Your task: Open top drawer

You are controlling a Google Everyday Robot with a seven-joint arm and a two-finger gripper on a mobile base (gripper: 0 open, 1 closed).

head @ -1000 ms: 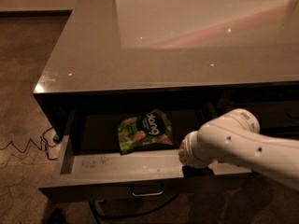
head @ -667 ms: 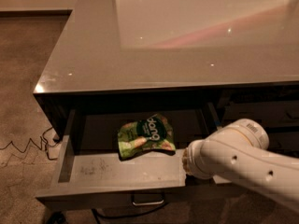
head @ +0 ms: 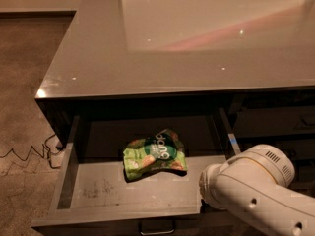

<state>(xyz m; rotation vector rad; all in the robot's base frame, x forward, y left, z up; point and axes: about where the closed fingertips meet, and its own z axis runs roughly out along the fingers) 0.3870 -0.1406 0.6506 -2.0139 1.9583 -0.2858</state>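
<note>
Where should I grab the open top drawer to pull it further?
Take the top drawer by the small loop handle at front centre, coming from the front; its horizontal bar probably suits a pinch. The end effector is hidden behind the white arm at the front right corner.

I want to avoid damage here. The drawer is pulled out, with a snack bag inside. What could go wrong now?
1. The top drawer looks pulled far out; pulling more might take it off its rails.
2. The white arm crowds the drawer's front right corner and hides the gripper there, so a wrong move might knock the drawer.
</note>
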